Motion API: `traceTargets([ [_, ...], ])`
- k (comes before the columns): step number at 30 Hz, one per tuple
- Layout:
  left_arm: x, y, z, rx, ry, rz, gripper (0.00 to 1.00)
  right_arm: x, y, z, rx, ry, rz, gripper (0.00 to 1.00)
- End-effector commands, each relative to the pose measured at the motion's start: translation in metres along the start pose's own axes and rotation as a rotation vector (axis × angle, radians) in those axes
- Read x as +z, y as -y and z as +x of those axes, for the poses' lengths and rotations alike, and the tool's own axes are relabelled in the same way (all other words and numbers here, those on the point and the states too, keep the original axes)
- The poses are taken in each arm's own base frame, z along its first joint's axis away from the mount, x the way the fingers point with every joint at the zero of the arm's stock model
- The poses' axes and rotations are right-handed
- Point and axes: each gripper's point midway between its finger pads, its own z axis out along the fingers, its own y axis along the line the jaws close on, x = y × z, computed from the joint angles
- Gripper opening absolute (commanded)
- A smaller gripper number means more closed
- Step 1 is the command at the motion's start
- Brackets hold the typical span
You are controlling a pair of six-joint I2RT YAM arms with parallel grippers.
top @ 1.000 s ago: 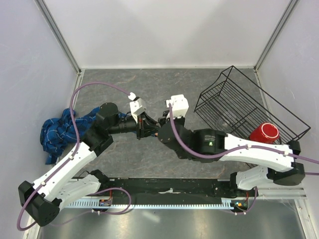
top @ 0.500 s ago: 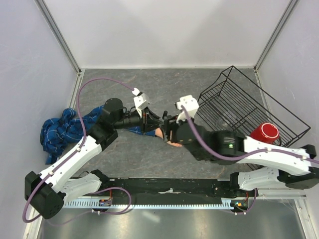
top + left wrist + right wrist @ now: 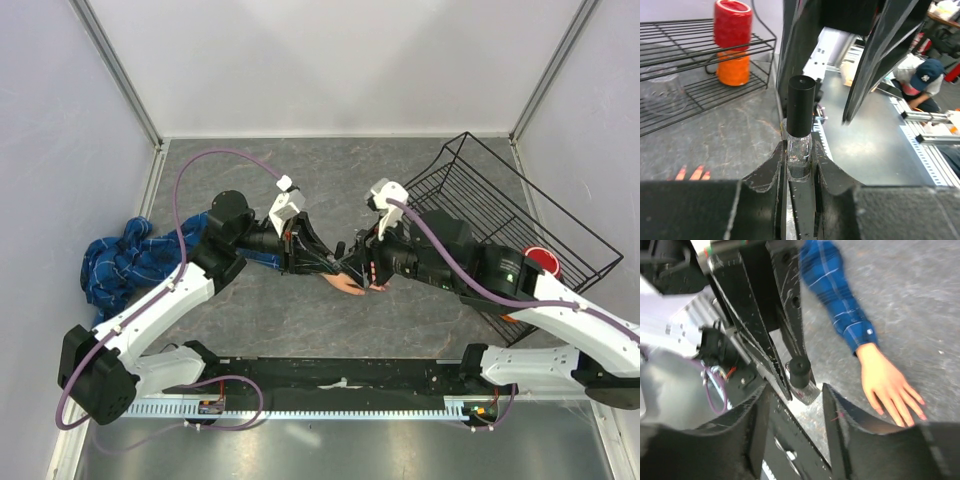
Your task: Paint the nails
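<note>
At mid-table, on and above the grey mottled tabletop (image 3: 250,175), we list the following.

1. Pale peach mannequin hand (image 3: 887,385), palm down with its fingers spread. It ends a blue plaid cloth sleeve (image 3: 837,295), which trails off to a crumpled heap by the left wall.
2. The nails (image 3: 921,415), faintly pink at the fingertips in the right wrist view. They lie on the tabletop far below the two grippers and apart from both.
3. Left gripper (image 3: 800,162), clamped on the body of a small clear glass bottle (image 3: 799,150). The bottle's black cylindrical cap (image 3: 801,105) stands proud of the fingers and points towards the other arm.
4. Right gripper (image 3: 796,390), fingers spread wide, one on either side of the cap. Whether either finger touches the cap we cannot tell.
5. Black wire basket (image 3: 465,137), tilted, against the right wall and well apart from the hand.
6. Red plastic cup (image 3: 732,22), in the basket, one shelf above an orange cup (image 3: 733,70).
7. Clear glass tumbler (image 3: 662,90), also in the basket, near the cups.
</note>
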Motion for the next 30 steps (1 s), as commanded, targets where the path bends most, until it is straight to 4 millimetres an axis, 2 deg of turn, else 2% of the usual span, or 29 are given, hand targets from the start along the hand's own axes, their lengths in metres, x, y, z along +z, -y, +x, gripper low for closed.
traceTargets([
  [1,0.0,0.021,-0.01,0.028,0.001,0.1,0.02,0.002,-0.02,-0.005,-0.049,-0.033,-0.136,0.5],
  [8,0.001,0.023,-0.008,0.02,-0.006,0.117,0.02,0.0,-0.012,-0.025,-0.048,0.006,-0.127,0.49],
  [14,0.002,0.024,-0.008,0.022,-0.007,0.121,0.02,0.008,-0.009,-0.023,-0.044,-0.02,-0.147,0.48],
  [19,0.002,0.022,-0.008,0.024,-0.001,0.109,0.02,0.007,-0.012,-0.023,-0.051,-0.026,-0.176,0.35],
  [20,0.002,0.022,-0.009,0.026,0.003,0.097,0.02,0.007,-0.013,-0.022,-0.055,-0.027,-0.181,0.26],
  [22,0.002,0.011,-0.012,0.049,0.021,0.028,0.02,0.008,-0.012,-0.02,-0.054,-0.031,-0.178,0.14],
  [23,0.001,0.008,-0.015,0.066,0.03,-0.007,0.02,0.009,-0.01,-0.02,-0.049,-0.031,-0.167,0.0],
  [24,0.0,-0.009,-0.011,0.059,0.026,-0.102,0.02,0.011,-0.008,-0.02,-0.04,-0.028,-0.153,0.0],
  [26,-0.005,-0.025,-0.015,0.075,0.027,-0.213,0.02,0.02,0.002,-0.015,-0.015,-0.033,-0.101,0.0],
  [27,-0.013,-0.05,-0.011,0.073,0.018,-0.362,0.02,0.024,0.001,-0.016,0.031,-0.022,-0.095,0.0],
  [28,-0.02,-0.062,-0.013,0.077,0.017,-0.449,0.02,0.03,0.004,-0.013,0.064,-0.024,-0.075,0.0],
  [29,-0.028,-0.073,-0.012,0.081,0.015,-0.53,0.02,0.038,0.011,-0.018,0.112,0.009,-0.019,0.0],
  [30,-0.043,-0.089,-0.016,0.107,0.022,-0.664,0.02,0.043,0.016,-0.018,0.221,0.038,0.058,0.0],
])
